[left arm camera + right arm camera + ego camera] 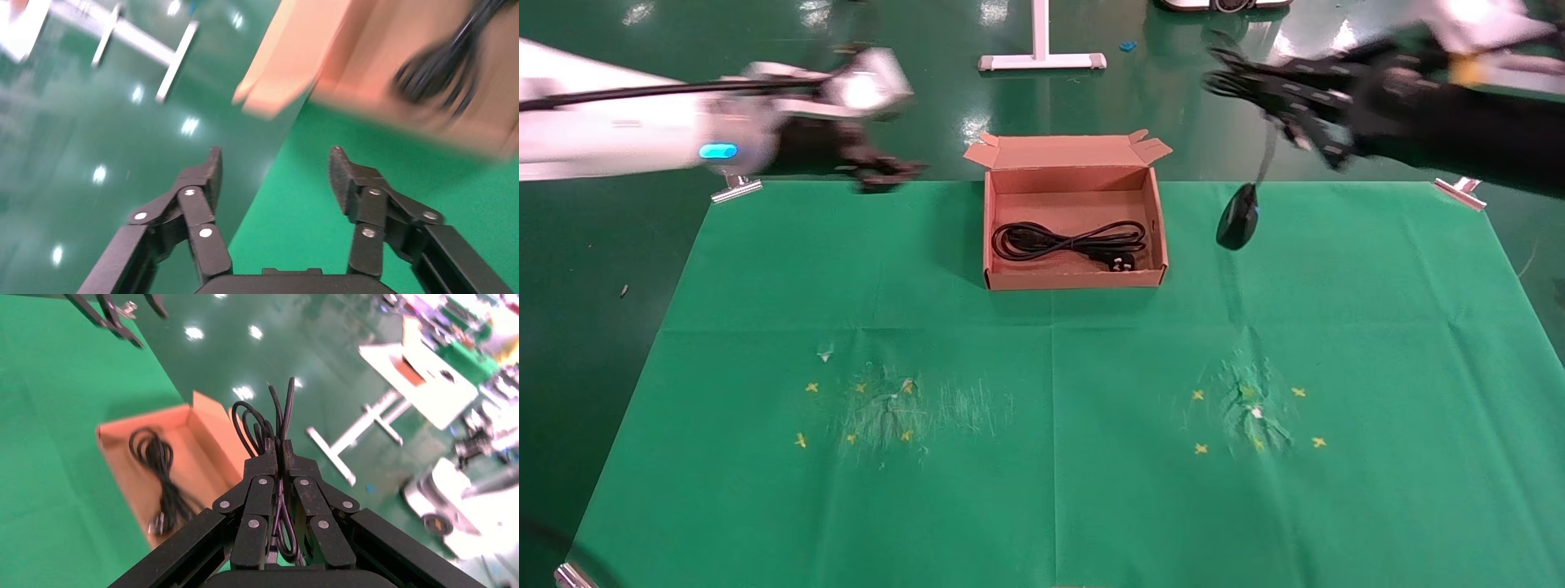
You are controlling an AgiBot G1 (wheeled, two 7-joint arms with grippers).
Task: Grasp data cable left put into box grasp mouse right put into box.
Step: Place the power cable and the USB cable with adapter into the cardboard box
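The brown cardboard box (1075,278) stands open at the back middle of the green cloth. The coiled black data cable (1068,242) lies inside it. My left gripper (878,171) hovers open and empty at the cloth's back edge, left of the box. My right gripper (1234,80) is raised right of the box, shut on the mouse's bundled cord (269,416). The black mouse (1238,216) dangles from that cord just above the cloth, beside the box's right wall. The left wrist view shows the open gripper (275,168), box (306,67) and cable (440,67); the right wrist view shows the shut gripper (278,447), box (205,425) and cable (159,465).
Metal clips (735,189) (1459,192) pin the cloth's back corners. Yellow crosses and scuffed patches (895,404) (1254,408) mark the near half of the cloth. A white stand base (1042,59) sits on the floor behind the table.
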